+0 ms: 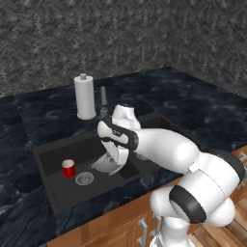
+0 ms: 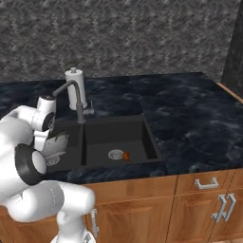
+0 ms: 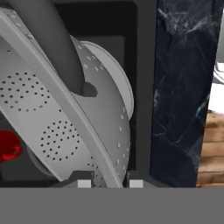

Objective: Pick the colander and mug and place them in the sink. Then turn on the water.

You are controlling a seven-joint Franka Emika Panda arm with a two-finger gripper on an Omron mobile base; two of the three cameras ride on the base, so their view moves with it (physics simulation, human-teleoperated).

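A: How does the arm stand?
B: Bent forward and down over the sink's left basin, gripper pinched on the colander's rim.
A: And the colander?
B: Tilted on edge in that basin.
A: Nearby?
B: The mug stands upright left of it, beside a drain; the faucet and paper-towel roll are behind.

Flat, even rendered light; coarse, slightly soft pictures.
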